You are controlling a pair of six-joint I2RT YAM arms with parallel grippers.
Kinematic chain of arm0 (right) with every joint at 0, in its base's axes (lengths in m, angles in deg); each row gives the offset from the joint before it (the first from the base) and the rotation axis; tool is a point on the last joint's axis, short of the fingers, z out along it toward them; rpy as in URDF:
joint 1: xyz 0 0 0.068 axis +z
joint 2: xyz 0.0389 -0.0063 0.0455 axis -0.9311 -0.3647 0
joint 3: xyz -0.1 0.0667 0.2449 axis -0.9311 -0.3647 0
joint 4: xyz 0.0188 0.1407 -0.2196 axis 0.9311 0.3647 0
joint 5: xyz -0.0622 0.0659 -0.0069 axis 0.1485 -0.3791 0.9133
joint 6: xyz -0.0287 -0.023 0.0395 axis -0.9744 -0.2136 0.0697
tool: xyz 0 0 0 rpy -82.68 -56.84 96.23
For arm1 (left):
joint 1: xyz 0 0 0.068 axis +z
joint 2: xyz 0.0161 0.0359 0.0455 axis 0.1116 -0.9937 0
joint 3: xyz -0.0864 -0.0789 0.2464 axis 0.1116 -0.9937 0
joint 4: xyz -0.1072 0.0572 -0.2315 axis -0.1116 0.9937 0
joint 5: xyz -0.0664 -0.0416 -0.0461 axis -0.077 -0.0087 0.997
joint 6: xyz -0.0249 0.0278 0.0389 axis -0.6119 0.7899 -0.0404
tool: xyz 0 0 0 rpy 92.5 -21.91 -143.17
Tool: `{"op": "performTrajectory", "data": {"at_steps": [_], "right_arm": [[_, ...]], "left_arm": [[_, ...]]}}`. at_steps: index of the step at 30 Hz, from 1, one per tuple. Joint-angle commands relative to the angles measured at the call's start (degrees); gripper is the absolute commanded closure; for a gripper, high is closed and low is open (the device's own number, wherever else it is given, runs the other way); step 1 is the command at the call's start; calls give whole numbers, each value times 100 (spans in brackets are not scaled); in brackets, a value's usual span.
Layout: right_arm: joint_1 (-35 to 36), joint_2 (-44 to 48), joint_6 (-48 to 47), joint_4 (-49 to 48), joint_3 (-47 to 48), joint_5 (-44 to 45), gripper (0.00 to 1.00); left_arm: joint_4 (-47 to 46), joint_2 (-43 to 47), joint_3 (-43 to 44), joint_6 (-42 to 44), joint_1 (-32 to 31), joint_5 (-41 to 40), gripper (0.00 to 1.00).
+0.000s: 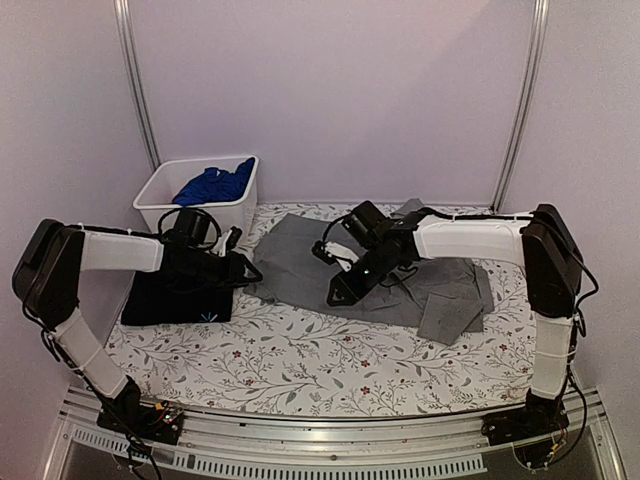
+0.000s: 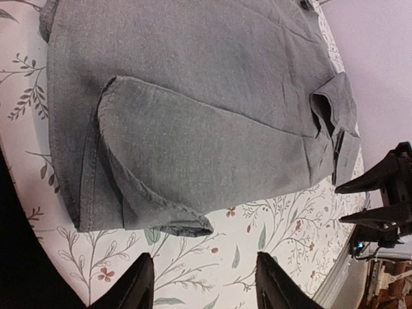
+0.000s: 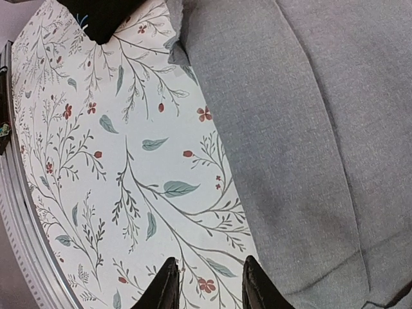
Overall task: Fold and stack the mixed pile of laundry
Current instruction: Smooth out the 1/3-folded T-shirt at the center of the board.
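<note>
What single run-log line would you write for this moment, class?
grey shirt: spread out | black T-shirt: flat, left side | blue garment: in bin | left gripper: open, empty | right gripper: open, empty

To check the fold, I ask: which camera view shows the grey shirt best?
The top external view: there nearly the whole grey shirt lies spread out. The left wrist view shows one side with a sleeve; the right wrist view, only plain cloth.
</note>
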Motion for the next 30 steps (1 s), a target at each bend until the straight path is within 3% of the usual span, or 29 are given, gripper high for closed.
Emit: {"op": "performTrajectory", "data": {"at_steps": [1, 9, 16, 19, 25, 30], "right_arm": [[159, -546, -294, 43, 403, 229, 66], [308, -1113, -503, 134, 764, 662, 64], [428, -1450, -631, 298, 720, 1421, 66], [477, -1590, -636, 350, 674, 1525, 73], [466, -1550, -541, 354, 644, 1505, 99], [288, -1256, -430, 327, 749, 1233, 100]], "left_arm": [[-431, 103, -446, -9, -80, 85, 48], [-1117, 68, -920, 172, -121, 153, 51], [-1118, 106, -969, 765, -171, -123, 51], [-1213, 130, -1024, 1098, -293, -269, 51], [-1495, 73, -1088, 1950, -743, -660, 54], [-2038, 241, -1319, 2563, -902, -608, 56]]}}
